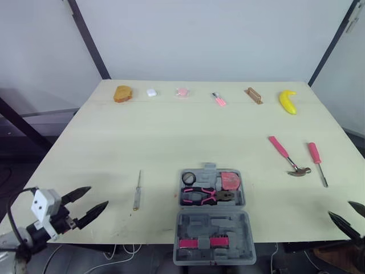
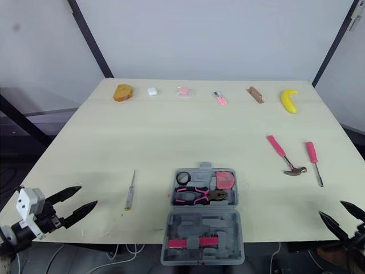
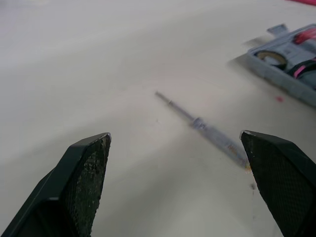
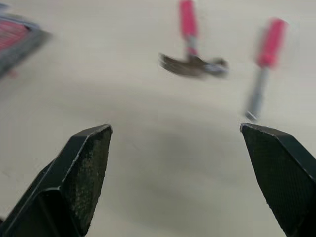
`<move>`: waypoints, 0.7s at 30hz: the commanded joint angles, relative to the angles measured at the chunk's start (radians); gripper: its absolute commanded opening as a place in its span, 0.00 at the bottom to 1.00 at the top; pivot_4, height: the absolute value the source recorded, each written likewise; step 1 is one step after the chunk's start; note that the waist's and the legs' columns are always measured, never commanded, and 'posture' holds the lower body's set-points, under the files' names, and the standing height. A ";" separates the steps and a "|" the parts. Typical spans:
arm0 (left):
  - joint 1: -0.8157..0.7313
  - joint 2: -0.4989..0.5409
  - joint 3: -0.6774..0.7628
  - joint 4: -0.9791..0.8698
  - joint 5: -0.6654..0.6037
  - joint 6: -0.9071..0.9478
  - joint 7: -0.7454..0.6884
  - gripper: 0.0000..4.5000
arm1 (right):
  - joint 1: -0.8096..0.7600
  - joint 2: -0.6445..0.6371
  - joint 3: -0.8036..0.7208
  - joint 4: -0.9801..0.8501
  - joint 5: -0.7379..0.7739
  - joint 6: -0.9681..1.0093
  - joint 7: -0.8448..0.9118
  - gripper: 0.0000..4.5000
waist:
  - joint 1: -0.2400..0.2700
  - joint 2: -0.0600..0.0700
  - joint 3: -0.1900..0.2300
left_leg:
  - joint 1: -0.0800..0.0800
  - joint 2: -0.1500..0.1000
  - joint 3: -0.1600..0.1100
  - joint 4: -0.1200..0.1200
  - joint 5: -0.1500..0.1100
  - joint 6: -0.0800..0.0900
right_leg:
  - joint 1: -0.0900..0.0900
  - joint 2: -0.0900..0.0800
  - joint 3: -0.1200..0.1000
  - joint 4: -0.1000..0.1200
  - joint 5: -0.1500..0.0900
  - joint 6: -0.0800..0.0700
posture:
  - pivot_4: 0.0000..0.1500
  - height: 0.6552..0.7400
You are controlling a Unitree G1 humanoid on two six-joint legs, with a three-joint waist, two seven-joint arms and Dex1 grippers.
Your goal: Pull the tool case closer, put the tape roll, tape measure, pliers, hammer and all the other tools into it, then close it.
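Two claws gaping, empty: left gripper [image 1: 97, 196], right gripper [image 1: 341, 209] flank tool case [image 1: 214, 220] | case open, holds tape roll [image 1: 189, 178], tape measure [image 1: 230, 180], pliers [image 1: 208, 196] | hammer [image 1: 288, 155], pink screwdriver [image 1: 316, 161] right of case | slim screwdriver [image 1: 137, 191] left of case

Light: even, diffuse and fairly bright throughout; the source is not seen, but is taken to be overhead from the short shadows.

Table [image 1: 171, 137]: matte top, evenly lit from the near edge to the far edge.

Back wall [image 1: 217, 34]: brightly lit, graded darker toward its lower left.

Shadows: soft-edged and faint. A narrow one is seen beside the tool case [image 3: 286, 69] in the left wrist view.

Blur, right wrist view: the hammer [image 4: 192, 64] and the red-handled screwdriver [image 4: 264, 64] are rendered soft and smeared.

Blur, left wrist view: the clear-handled screwdriver [image 3: 207, 128] is mildly softened, and the tool case is out of focus at the frame edge.

Head views: outlines are held clearly across the table.
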 commanded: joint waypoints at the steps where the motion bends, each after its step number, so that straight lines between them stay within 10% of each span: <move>1: 0.009 0.003 0.041 0.041 -0.002 -0.046 0.000 1.00 | -0.007 -0.043 -0.065 0.107 0.023 -0.042 0.046 0.98 | 0.000 -0.001 0.000 | 0.000 0.000 0.000 0.000 0.000 0.000 | 0.000 0.000 0.000 0.000 0.000 0.000 | 1.00 1.00; 10: 0.035 -0.016 -0.027 -0.110 -0.028 0.013 -0.020 1.00 | -0.024 -0.146 -0.041 0.116 0.014 0.014 0.126 0.98 | 0.000 0.000 -0.001 | 0.001 0.000 0.001 0.001 0.000 0.000 | 0.000 0.000 0.002 0.001 0.001 0.002 | 1.00 1.00; 21: -0.099 0.050 -0.238 -0.282 0.059 0.045 -0.106 1.00 | -0.067 -0.151 0.147 -0.376 -0.020 0.165 0.104 0.98 | 0.003 0.000 -0.001 | 0.000 0.000 0.000 0.001 0.000 0.000 | 0.000 0.002 0.003 0.001 0.002 0.003 | 1.00 1.00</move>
